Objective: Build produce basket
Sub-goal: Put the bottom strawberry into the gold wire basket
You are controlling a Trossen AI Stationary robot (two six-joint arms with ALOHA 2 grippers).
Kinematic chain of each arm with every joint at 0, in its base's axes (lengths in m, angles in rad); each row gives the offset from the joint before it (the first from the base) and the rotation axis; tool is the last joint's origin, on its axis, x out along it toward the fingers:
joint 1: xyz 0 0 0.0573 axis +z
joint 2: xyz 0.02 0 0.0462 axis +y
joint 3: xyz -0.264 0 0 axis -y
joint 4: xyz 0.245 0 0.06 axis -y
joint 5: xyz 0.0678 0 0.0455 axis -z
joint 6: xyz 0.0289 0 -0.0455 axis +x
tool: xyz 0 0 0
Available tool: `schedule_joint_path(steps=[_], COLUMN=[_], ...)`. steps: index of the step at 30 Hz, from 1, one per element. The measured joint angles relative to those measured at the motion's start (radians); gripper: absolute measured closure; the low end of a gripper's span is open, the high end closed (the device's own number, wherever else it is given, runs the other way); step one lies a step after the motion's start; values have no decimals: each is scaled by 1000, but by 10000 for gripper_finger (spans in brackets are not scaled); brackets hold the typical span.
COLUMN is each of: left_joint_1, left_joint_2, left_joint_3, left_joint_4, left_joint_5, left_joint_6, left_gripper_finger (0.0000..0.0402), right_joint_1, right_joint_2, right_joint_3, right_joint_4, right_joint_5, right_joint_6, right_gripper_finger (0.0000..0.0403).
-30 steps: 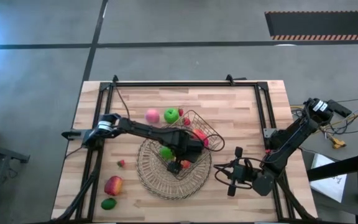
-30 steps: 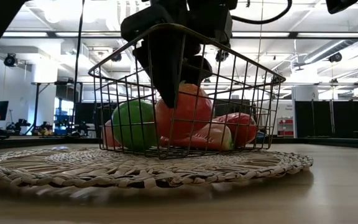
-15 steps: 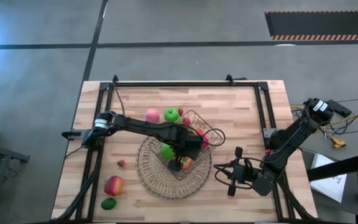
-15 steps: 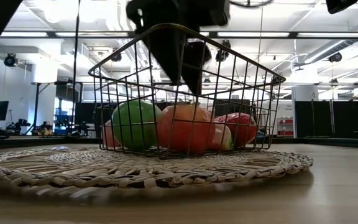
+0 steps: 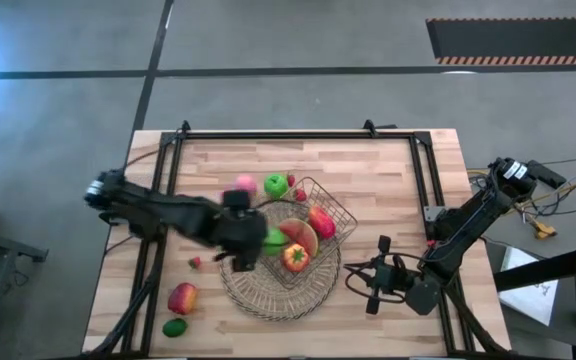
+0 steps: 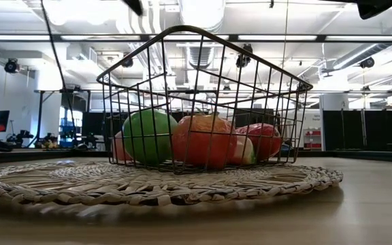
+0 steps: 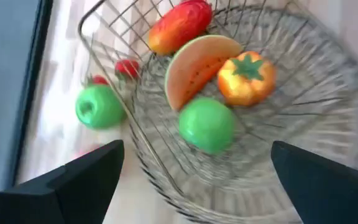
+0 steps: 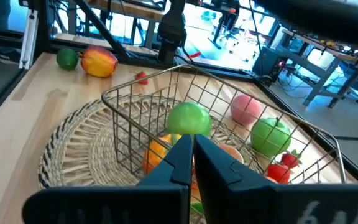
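Observation:
The dark wire basket stands on the round woven mat. In it lie a green apple, a watermelon slice, an orange-red fruit and a red mango. Outside it, a second green apple, a pink peach and strawberries lie at its far side. My left gripper is open and empty, above the mat's left part, beside the basket. My right gripper is shut and empty, right of the mat.
A red-yellow fruit, a green lime and one strawberry lie on the wood at the near left. Dark frame rails run along the table's left, far and right sides.
My left gripper has let go of the orange-red fruit, which now rests on the basket floor beside the green apple. The gripper has risen out of the basket and swung toward the table's left edge, out of the low view.

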Motion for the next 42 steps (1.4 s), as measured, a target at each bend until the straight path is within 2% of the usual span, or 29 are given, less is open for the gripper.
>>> schedule_joint_path(steps=[4,7,12,18,23,26,30,38,42], left_joint_1=[-80,-130,-192,-220,-220,-220,-219,-218,-218], left_joint_2=[-121,-186,-237,-229,-236,-238,-238,-232,-229], left_joint_3=[-135,-249,-454,-694,-839,-889,-936,-1012,-1038], left_joint_4=[5,4,3,39,168,186,192,324,321], left_joint_5=[9,63,227,435,488,501,500,477,477], left_joint_6=[-255,-430,-688,-910,-988,-1019,-1037,-1054,-1062], left_gripper_finger=[13,13,13,13,13,13,13,13,31], right_joint_1=[-2,-2,-2,-2,-2,-2,-2,-2,-2], right_joint_2=[0,0,0,0,0,0,0,0,0], right_joint_3=[-2,-6,-15,-21,-21,-21,-21,-21,-21], right_joint_4=[1,1,2,2,3,4,5,6,5], right_joint_5=[0,1,0,0,0,0,0,0,0], right_joint_6=[-2,-9,-7,-1,0,0,0,0,0], right_gripper_finger=[394,394,394,394,394,394,394,394,394])
